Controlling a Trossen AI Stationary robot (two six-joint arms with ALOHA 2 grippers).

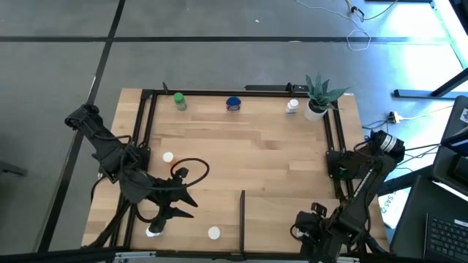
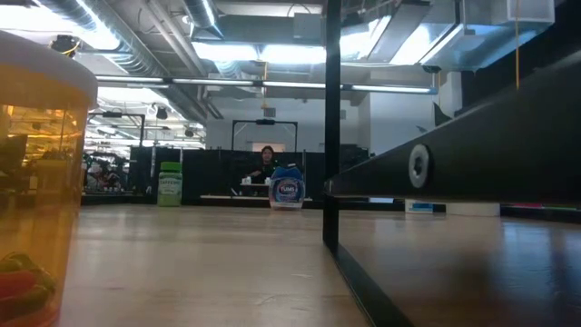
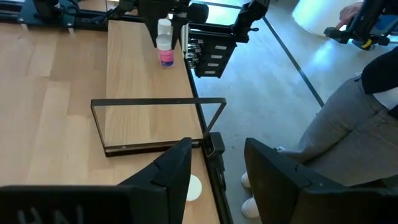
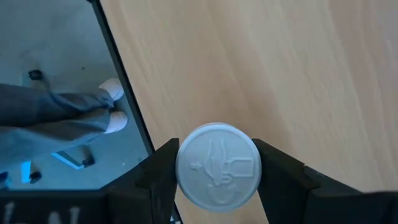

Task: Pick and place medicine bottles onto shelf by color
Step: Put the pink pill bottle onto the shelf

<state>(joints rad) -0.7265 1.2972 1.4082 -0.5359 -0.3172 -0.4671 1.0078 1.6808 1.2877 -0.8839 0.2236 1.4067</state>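
My right gripper point(image 4: 217, 171) is near the table's near right corner point(image 1: 303, 225), shut on a white-capped bottle point(image 4: 217, 163). In the left wrist view this bottle point(image 3: 165, 46) has a pink body. My left gripper point(image 3: 217, 180) is open and empty, high over the near left of the table point(image 1: 183, 201), with a white-capped bottle point(image 3: 194, 188) just ahead of it. A green bottle point(image 1: 179, 101), a wider blue bottle point(image 1: 233, 104) and a white bottle point(image 1: 292, 107) stand on their bases along the far rail. Two more white caps point(image 1: 167, 157) point(image 1: 153, 231) stand near my left arm. My right gripper pinches the bottle's white cap point(image 4: 186, 167) by its round sides between the two fingers. The fingers come from above, pointing down. The bottle stands upright below them, with its base point(image 3: 166, 63) on or just over the wood; I cannot tell which.
A thin black divider bar point(image 1: 242, 212) stands between the two grippers. Black frame rails point(image 1: 150, 124) edge the wood. A potted plant point(image 1: 318, 95) stands at the far right corner. An orange bottle point(image 2: 36, 182) looms close in the low view. A person's legs point(image 3: 348, 130) stand by the near edge.
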